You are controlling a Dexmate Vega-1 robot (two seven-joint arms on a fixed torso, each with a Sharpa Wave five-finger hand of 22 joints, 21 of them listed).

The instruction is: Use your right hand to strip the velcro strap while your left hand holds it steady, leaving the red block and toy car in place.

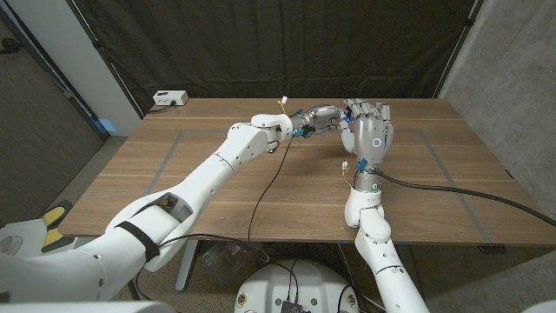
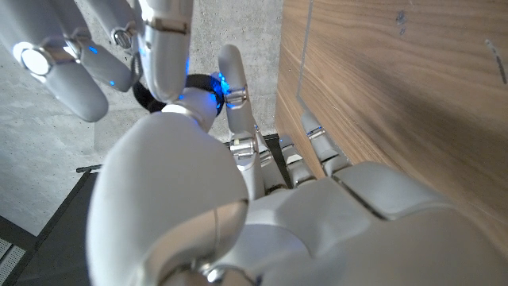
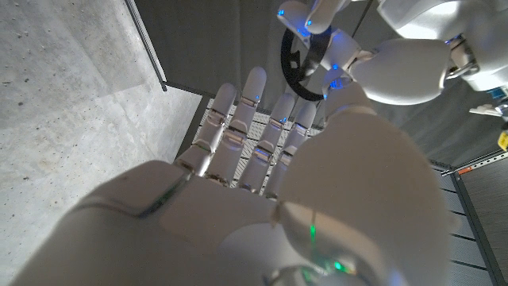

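My left hand (image 1: 317,117) reaches to the far middle of the table (image 1: 261,174). It holds a black velcro strap, which shows as a dark loop (image 3: 290,62) between its fingers (image 3: 359,65). The same loop (image 2: 200,83) sits just past my left hand (image 2: 317,214) in the left wrist view. My right hand (image 1: 370,130) stands upright right beside it, back toward the camera and fingers (image 3: 254,119) straight and side by side, holding nothing. Its fingertips (image 2: 75,75) hang close to the loop. In the head view the strap is mostly hidden between the two hands.
A small white box (image 1: 169,98) sits at the table's far left corner. Thin tape lines (image 1: 165,165) mark a rectangle on the wood. A loose black cable (image 1: 265,196) trails from my left wrist, and a thick one (image 1: 452,189) runs off right.
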